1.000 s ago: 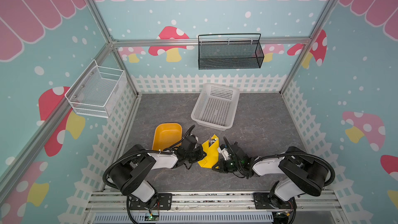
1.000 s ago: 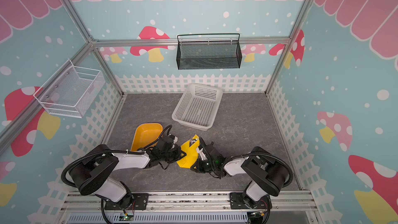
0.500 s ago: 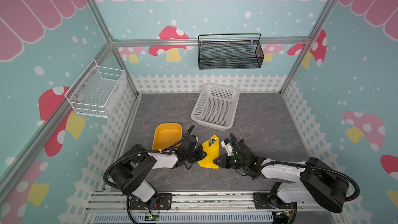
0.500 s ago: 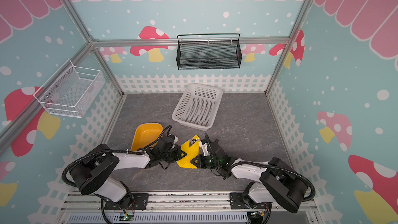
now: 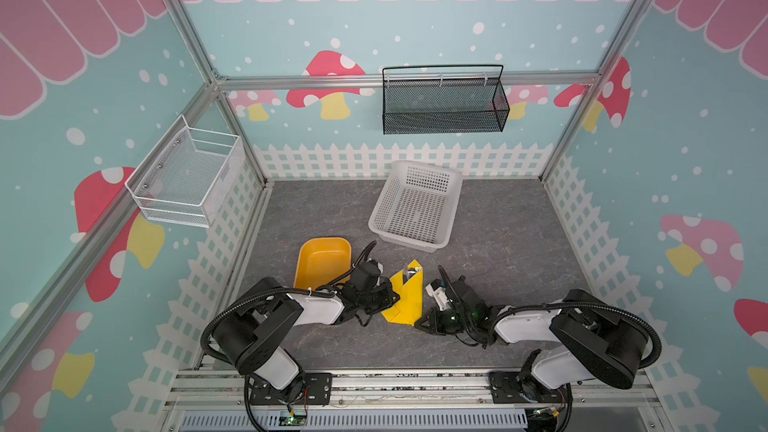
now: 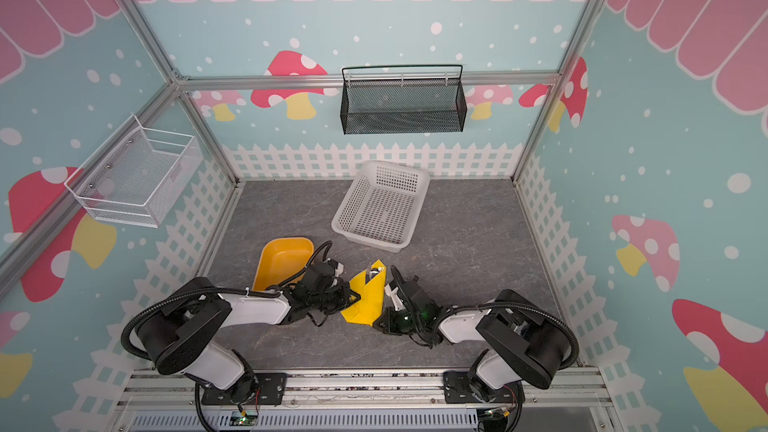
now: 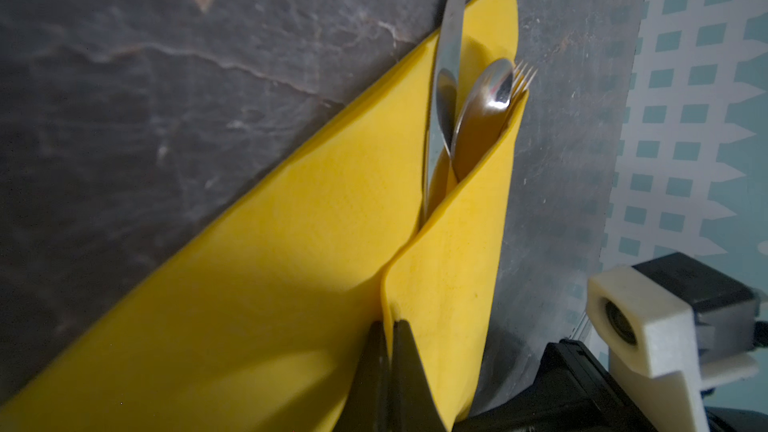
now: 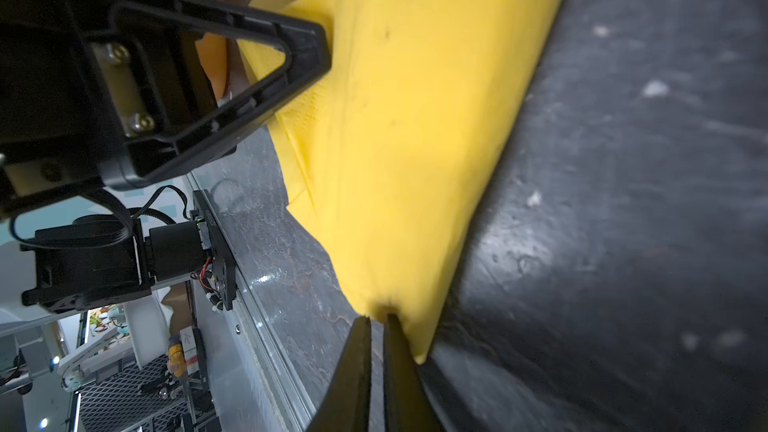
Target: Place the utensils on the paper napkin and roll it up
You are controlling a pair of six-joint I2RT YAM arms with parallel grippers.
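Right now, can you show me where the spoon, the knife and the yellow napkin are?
spoon (image 7: 484, 118): left wrist view, on its shiny bowl.
knife (image 7: 451, 27): left wrist view, on its blade.
paper napkin (image 5: 405, 305): in a top view, on its folded middle.

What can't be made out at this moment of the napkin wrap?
- In both top views the utensils are too small to tell apart.
- Left wrist view: handles hidden inside the folded paper napkin; only knife, spoon and fork tips show.
- Right wrist view: the napkin covers the utensils entirely.
- Right wrist view: how much paper the right hand pinches is hidden by the crumpled fold.
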